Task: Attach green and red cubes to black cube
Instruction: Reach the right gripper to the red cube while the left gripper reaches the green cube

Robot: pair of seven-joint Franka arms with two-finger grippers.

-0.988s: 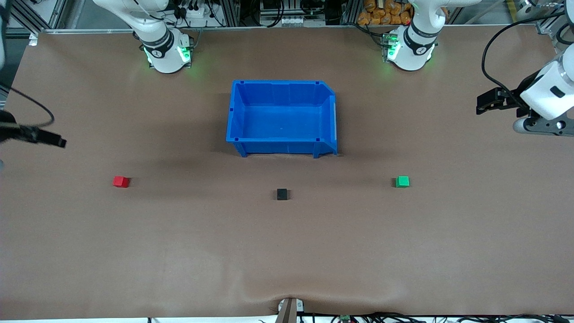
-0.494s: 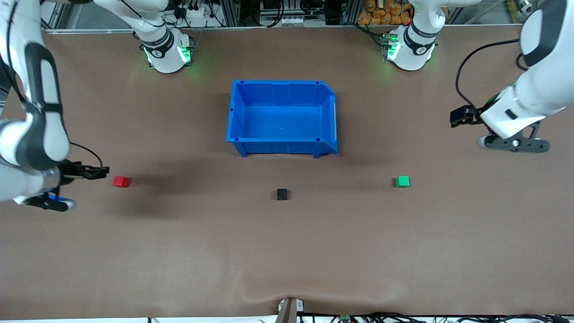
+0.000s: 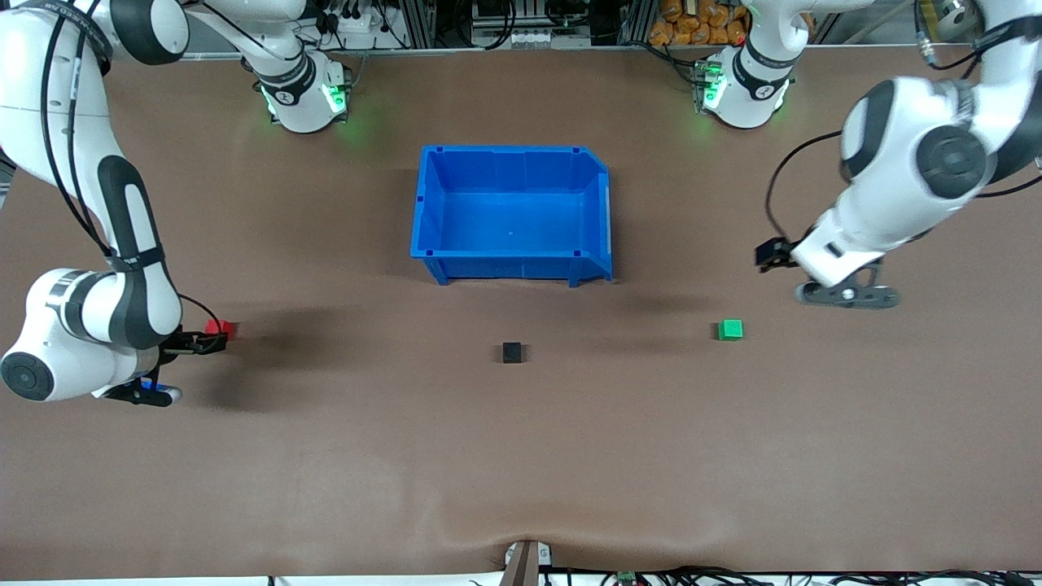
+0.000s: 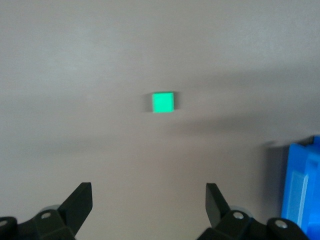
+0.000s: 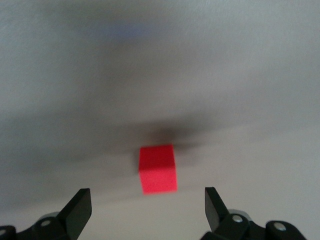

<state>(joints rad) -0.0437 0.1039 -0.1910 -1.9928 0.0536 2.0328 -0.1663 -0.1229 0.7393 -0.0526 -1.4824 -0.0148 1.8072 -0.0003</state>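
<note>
Front view: the brown surface (image 3: 521,456) carries a blue bin (image 3: 513,155) in the middle, with nothing visible in it. The black cube (image 3: 512,352) lies nearer to the camera than the bin, alone on the surface. The red cube (image 3: 221,327) lies toward the right arm's end of the surface, the green cube (image 3: 730,329) toward the left arm's end; both are well apart from the black cube. None of the three cubes has moved since the earlier frames. What has changed is the arms. One second ago the right gripper (image 3: 213,342) was at the edge of the view, well apart from the red cube; now it is low and just beside this cube, partly covering it. The left gripper (image 3: 772,254) has also come in from its end of the surface and is now near the green cube, but not yet over it.

Left wrist view: the two fingers (image 4: 80,202) of the left gripper (image 4: 149,205) are spread wide and grasp nothing. The green cube (image 4: 163,102) lies on the surface ahead of them, apart from both. A corner of the blue bin (image 4: 302,187) shows at the edge.

Right wrist view: the fingers (image 5: 79,206) of the right gripper (image 5: 148,207) are also released and wide apart. The red cube (image 5: 157,169) lies just ahead of the gap between them, not yet between the tips, touching neither
</note>
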